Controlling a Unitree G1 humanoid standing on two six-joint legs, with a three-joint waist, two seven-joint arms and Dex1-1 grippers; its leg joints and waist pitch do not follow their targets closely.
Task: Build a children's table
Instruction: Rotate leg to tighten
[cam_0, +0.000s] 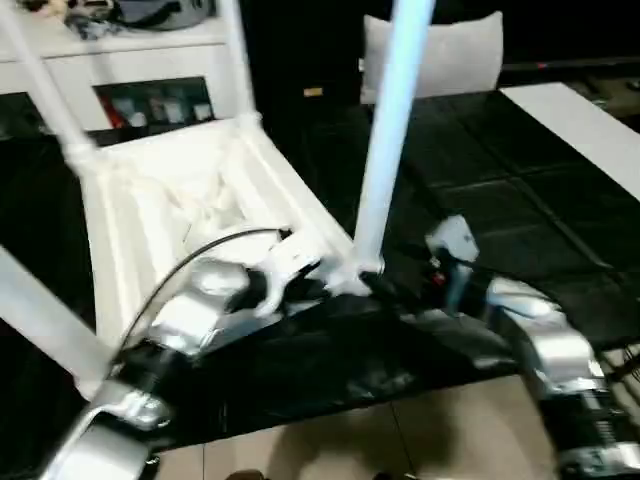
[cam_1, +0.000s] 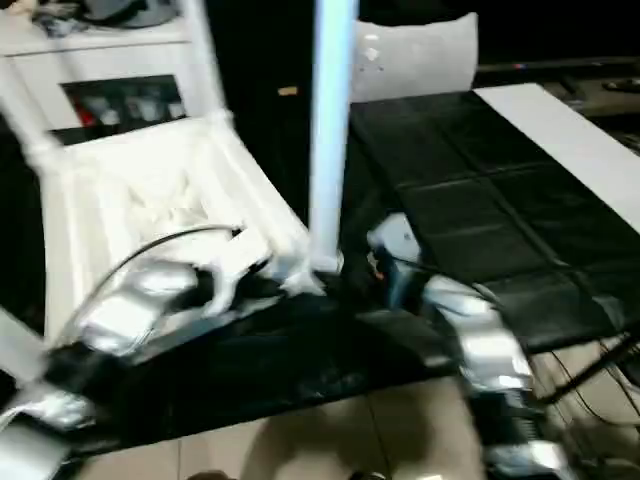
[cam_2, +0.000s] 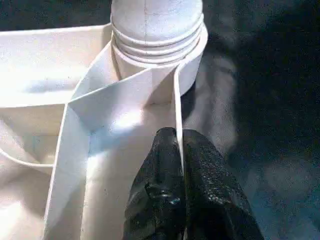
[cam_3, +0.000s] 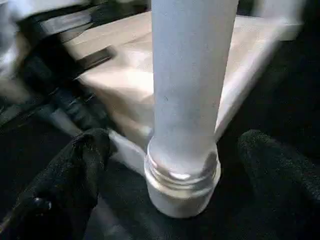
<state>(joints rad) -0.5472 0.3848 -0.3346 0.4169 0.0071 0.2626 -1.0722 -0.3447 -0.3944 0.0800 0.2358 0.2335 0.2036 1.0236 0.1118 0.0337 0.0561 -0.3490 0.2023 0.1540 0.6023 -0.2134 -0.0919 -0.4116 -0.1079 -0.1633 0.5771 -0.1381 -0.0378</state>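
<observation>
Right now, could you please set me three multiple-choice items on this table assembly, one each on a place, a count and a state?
1. Where does the left gripper grip the table top?
A. On a thin rib beside the corner socket
B. On a leg
C. On the cushion

2. How many legs show in the left eye view?
A. One
B. Two
C. Four

3. How does the right gripper stand at the near leg?
A. Shut on it
B. Open, a finger each side
C. Holding the cushion

Answers: 1 A, its fingers pinch the rib; 2 C, one stands at each corner; 3 B, gaps show beside the leg.
</observation>
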